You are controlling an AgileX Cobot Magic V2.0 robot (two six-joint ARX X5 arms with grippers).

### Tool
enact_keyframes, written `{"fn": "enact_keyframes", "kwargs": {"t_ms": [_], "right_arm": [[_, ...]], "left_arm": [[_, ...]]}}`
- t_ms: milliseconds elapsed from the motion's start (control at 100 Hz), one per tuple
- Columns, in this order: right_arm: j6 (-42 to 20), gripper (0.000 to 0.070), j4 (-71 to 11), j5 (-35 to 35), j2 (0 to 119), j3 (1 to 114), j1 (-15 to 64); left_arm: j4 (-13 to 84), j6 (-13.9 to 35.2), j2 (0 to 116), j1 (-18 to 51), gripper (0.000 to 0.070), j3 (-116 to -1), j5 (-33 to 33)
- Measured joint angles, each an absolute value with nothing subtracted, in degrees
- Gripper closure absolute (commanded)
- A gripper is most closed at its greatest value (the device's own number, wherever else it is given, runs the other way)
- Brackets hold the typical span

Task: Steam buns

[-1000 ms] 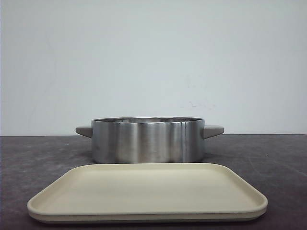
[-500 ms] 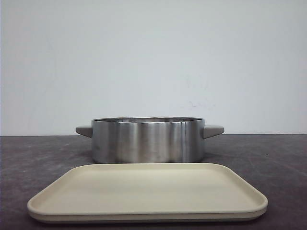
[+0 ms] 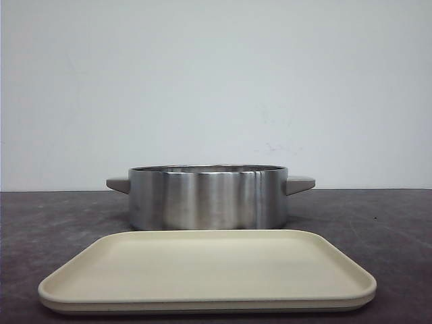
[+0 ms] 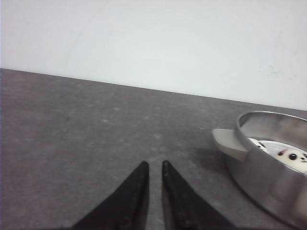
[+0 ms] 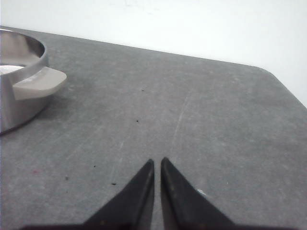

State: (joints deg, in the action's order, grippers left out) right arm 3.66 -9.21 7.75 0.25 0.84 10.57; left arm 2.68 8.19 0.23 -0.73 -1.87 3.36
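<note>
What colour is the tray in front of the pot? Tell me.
Cream, plain with no pattern; the tray shows best in the front view.

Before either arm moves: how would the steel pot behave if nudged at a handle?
The pot looks wide and low with a flat base, so it would probably slide rather than tip. Its brushed steel wall looks slick, so fingers may slip off; the handle seems the surer contact. The buns inside may shift. Both grippers are nearly shut and clear of it.

dark grey table point(image 3: 405, 223) carries a steel pot point(image 3: 208, 198) and beige tray point(image 3: 207, 270)
</note>
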Motion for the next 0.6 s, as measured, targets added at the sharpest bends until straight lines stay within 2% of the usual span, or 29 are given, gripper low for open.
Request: {"fn": "enact_keyframes", "kwargs": {"t_ms": [300, 600], "right_arm": [[3.7, 0.0683, -9.2, 7.7, 0.3, 0.8, 10.6], [3.7, 0.0683, -9.2, 7.7, 0.3, 0.8, 10.6]], "left_arm": [[10.2, 1.9, 0.2, -2.2, 0.07, -1.8, 5.3], [10.2, -0.7, 0.3, -2.8, 0.07, -1.8, 6.1]]}}
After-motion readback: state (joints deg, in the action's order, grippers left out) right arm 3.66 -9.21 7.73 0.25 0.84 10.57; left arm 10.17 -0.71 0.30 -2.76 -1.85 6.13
